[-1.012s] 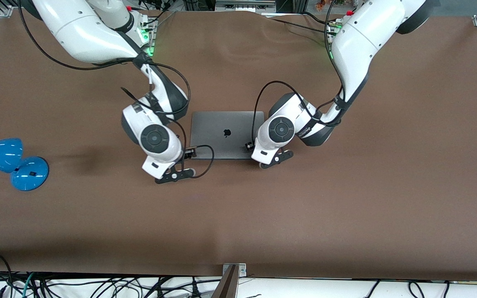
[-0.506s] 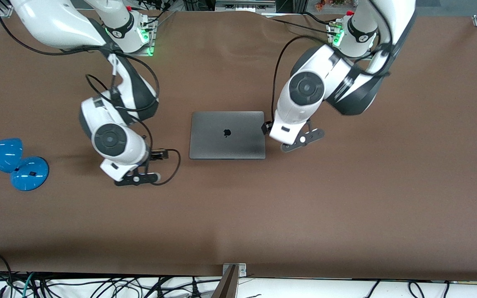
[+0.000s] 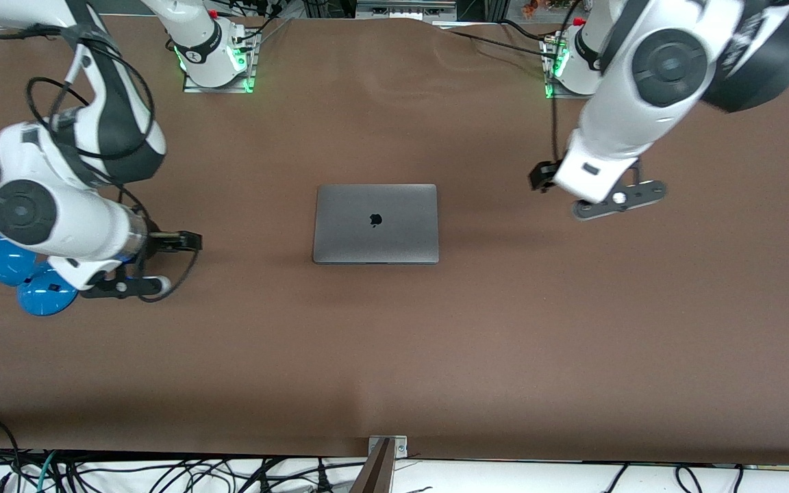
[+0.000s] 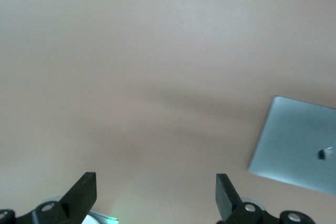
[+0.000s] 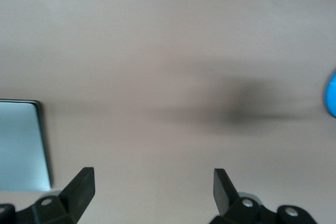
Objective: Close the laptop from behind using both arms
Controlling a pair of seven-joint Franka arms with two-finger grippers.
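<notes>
Table: brown table (image 3: 394, 356) ran the full width of my front view, with loose cables along the edge nearest the front camera.

Laptop: I saw the laptop (image 3: 375, 223) lying flat in the middle of the table, lid fully down, dark logo facing up. Its place matched the frame half a second before.

Left arm: it was raised high toward its own end of the table, forearm angled down from near its base, wrist tipped toward the front camera.

Left gripper: I read the left gripper (image 3: 610, 200) over bare table, well apart from the laptop, with its fingers (image 4: 84, 195) spread wide and nothing between them. Half a second earlier it hung just beside the laptop's edge.

Right arm: it was folded out toward its own end of the table, elbow up, round wrist cap facing the front camera.

Right gripper: I had the right gripper (image 3: 124, 286) beside the blue desk lamp (image 3: 4, 263), its fingers (image 5: 81, 187) parted and holding nothing. It had drawn away from the laptop since the earlier frame.

Wrist views: each showed only part of the laptop, off to one side of the parted fingers.
</notes>
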